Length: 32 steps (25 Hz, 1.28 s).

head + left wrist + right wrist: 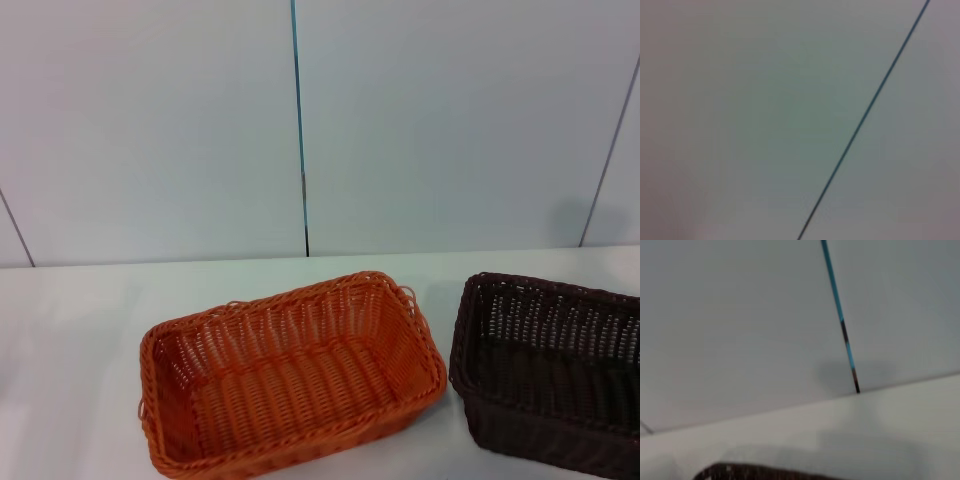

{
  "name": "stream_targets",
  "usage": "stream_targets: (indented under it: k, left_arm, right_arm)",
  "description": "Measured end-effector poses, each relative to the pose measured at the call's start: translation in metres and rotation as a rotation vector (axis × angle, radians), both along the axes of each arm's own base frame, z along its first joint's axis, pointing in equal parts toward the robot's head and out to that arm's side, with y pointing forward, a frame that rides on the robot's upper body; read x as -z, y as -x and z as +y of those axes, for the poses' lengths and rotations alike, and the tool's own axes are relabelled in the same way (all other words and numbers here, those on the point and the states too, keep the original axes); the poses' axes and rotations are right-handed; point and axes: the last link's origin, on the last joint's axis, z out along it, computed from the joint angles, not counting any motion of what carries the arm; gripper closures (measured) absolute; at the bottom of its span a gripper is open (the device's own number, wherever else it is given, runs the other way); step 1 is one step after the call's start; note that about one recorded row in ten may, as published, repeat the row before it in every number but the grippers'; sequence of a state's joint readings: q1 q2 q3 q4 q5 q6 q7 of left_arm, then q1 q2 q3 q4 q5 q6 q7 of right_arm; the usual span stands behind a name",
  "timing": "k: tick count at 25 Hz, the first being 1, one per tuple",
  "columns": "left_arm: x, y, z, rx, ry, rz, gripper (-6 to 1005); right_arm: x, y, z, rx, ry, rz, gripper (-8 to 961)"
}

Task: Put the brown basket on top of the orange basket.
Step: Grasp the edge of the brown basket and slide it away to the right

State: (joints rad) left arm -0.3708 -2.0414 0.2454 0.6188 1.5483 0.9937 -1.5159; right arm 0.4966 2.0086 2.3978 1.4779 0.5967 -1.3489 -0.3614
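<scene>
The orange basket (290,375) sits empty on the white table (80,330), near the front middle in the head view. To its right stands the brown basket (550,370), also empty, with a narrow gap between the two; its right end runs out of the picture. A dark strip of the brown basket's rim (755,472) shows at the edge of the right wrist view. Neither gripper appears in any view. The left wrist view holds only a pale wall with a dark seam.
A pale panelled wall (150,130) rises behind the table, with a dark vertical seam (300,130) above the orange basket. White table surface lies to the left of the orange basket and behind both baskets.
</scene>
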Motion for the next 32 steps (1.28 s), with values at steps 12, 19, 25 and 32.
stream_targets:
  k: [12, 19, 25, 32]
  left_arm:
    - [-0.006, 0.012, -0.01, -0.043, 0.04, 0.038, 93]
    - [-0.006, 0.017, -0.012, -0.065, 0.045, 0.053, 93]
    - [-0.008, 0.018, -0.012, -0.073, 0.042, 0.058, 93]
    - [-0.009, 0.02, -0.014, -0.078, 0.04, 0.061, 93]
  right_arm:
    - [-0.001, -0.023, -0.006, 0.157, 0.162, -0.107, 308]
    - [0.023, -0.047, -0.007, 0.205, 0.208, -0.071, 256]
    - [0.032, -0.062, -0.005, 0.222, 0.198, -0.07, 259]
    - [0.036, -0.073, -0.007, 0.246, 0.181, -0.087, 262]
